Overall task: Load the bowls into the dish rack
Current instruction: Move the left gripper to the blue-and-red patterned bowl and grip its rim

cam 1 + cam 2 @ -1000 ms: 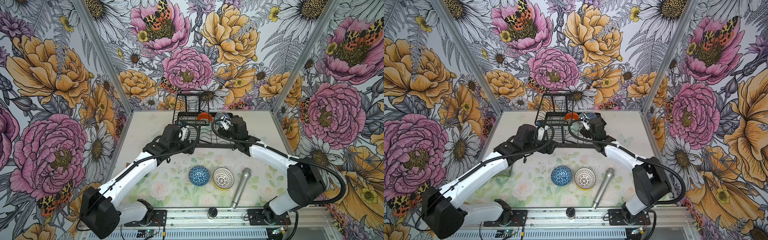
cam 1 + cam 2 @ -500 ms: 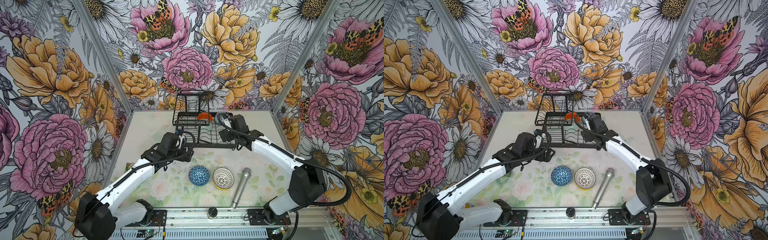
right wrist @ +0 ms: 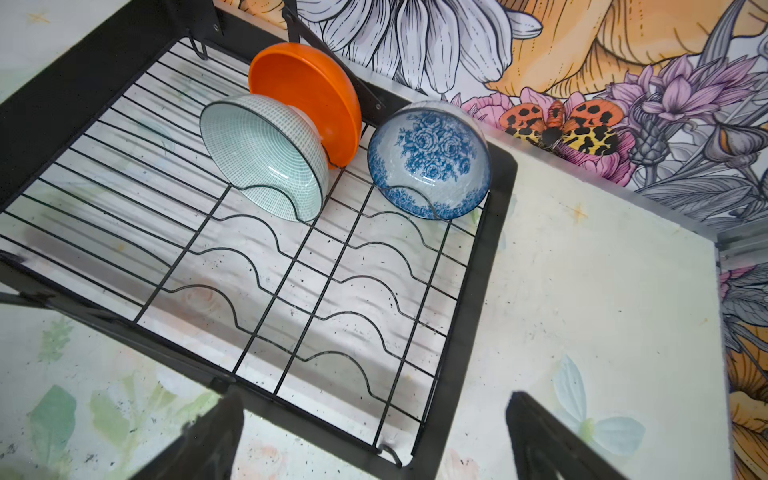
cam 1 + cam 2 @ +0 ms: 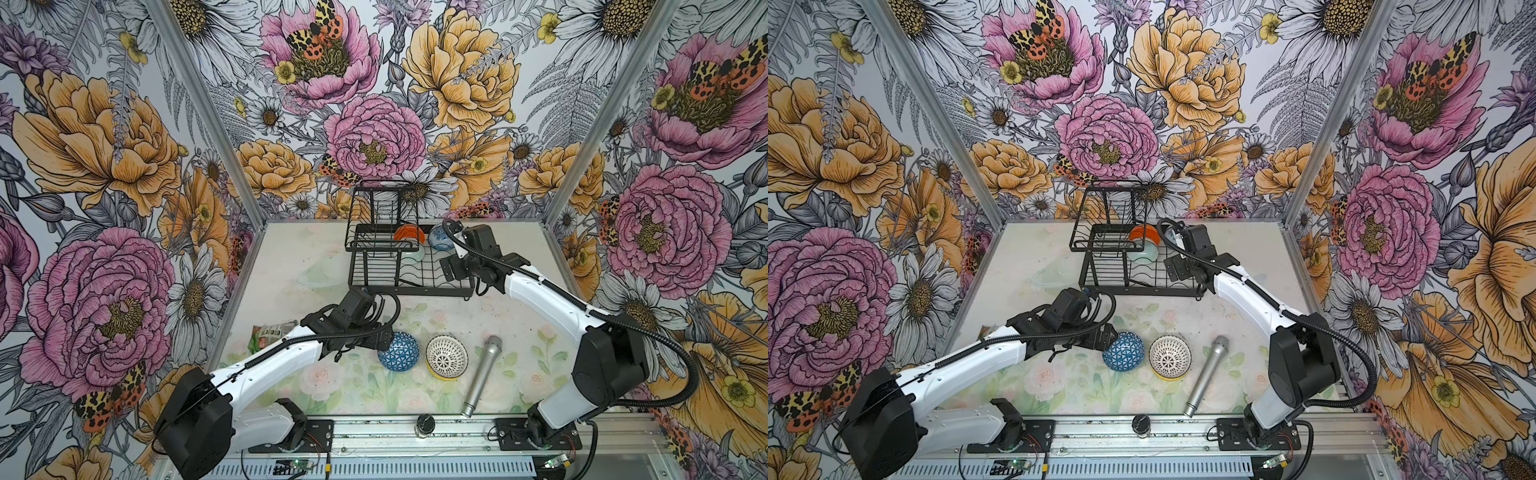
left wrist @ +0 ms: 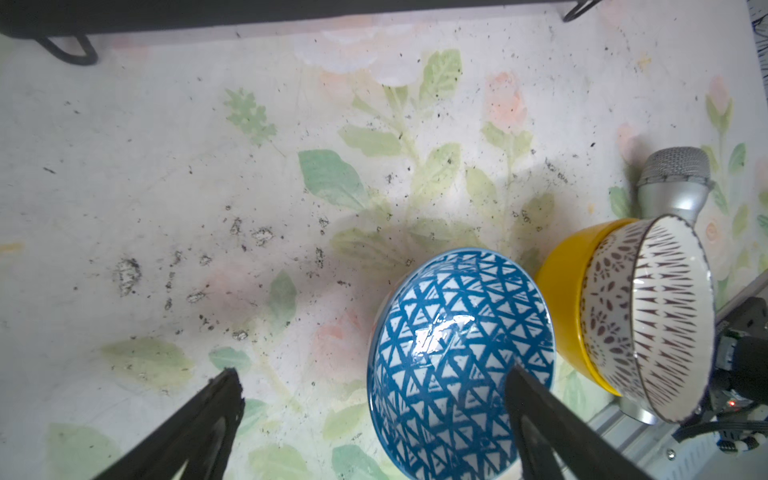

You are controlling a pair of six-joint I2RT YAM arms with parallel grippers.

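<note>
Nearest on the table [image 4: 536, 374], a microphone [image 4: 482, 374] lies beside a white lattice bowl [image 4: 446, 360] nested in a yellow bowl [image 5: 561, 291]. Just left of them sits a blue triangle-patterned bowl [image 4: 398, 351]. The left gripper [image 5: 372, 374] hovers at it, jaws spread wide and empty, one finger [image 5: 552, 415] over the bowl. Farther back stands the dish rack [image 4: 415, 282]. The right gripper [image 3: 374, 399] hangs above its near right corner, also wide and empty. At the rack's far end an orange bowl [image 3: 307, 95], a pale teal bowl [image 3: 266, 153] and a blue floral bowl [image 3: 432, 162] stand on edge.
</note>
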